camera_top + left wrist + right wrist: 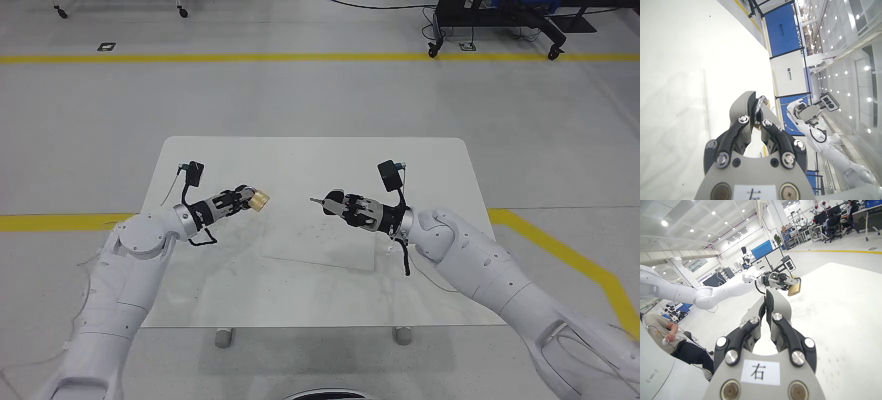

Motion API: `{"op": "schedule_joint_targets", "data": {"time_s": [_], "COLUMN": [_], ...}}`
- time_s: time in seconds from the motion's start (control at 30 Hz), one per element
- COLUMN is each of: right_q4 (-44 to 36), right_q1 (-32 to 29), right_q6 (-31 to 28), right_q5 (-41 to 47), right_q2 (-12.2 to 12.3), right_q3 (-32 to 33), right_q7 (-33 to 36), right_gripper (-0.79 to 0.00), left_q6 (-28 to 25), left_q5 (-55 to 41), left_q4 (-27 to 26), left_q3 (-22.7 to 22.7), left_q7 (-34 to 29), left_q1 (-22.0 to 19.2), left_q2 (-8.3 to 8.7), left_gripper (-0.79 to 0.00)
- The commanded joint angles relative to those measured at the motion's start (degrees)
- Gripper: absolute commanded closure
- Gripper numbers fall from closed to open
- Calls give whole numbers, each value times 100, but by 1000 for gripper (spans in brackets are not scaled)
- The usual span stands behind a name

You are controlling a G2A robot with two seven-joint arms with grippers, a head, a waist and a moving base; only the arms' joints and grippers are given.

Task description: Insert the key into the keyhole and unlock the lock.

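The left gripper (758, 111) clamps the shackle (761, 99) of the rigid, weighty-looking brass padlock (794, 289), which hangs past its fingertips, while the right gripper (331, 203) pinches the thin, probably slippery key (318, 201) by its head, blade protruding ahead.

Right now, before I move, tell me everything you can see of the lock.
The lock is a small brass-coloured padlock with a silvery metal shackle. The left gripper is shut on the shackle. The blocky body hangs from the fingertips, slightly tilted, in the air over the white table, touching nothing else. The shackle looks closed. The keyhole cannot be made out.
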Motion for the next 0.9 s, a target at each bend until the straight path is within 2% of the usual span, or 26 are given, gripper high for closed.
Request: {"op": "schedule_joint_targets", "data": {"time_s": [0.0, 0.07, 0.13, 0.3, 0.43, 0.63, 0.8, 0.87], "right_q4": [0, 0, -16, -437, -632, -826, -958, -1000], "right_q1": [0, 0, -14, -37, -106, -288, -373, -402], "right_q6": [0, 0, 26, 336, 373, 535, 709, 738], "right_q5": [0, 0, 8, -618, -1146, -1387, -1709, -1999], "right_q2": [0, 0, -2, 7, 57, 102, 123, 144], "right_q3": [0, 0, 4, 204, 449, 716, 899, 1015], "right_q7": [0, 0, -5, 100, 104, 142, 200, 154], "right_gripper": [0, 0, 0, 0, 0, 0, 0, 0], "left_q6": [4, 225, 586, 1990, 2730, 2915, 3021, 3220], "left_q5": [-23, -354, -978, -2096, -2366, -2604, -2468, -2428], "left_q4": [-17, -104, -55, 589, 1108, 1633, 1898, 1984], "left_q3": [5, 51, 31, 2, 214, 713, 1210, 1393], "left_q7": [13, -163, -704, -2408, -3253, -3599, -3279, -3117], "left_q1": [13, 97, 63, -328, -732, -1180, -1472, -1595], "left_q2": [-3, -21, -31, -13, -39, -205, -378, -450], "left_gripper": [0, 0, 0, 0, 0, 0, 0, 0]}}
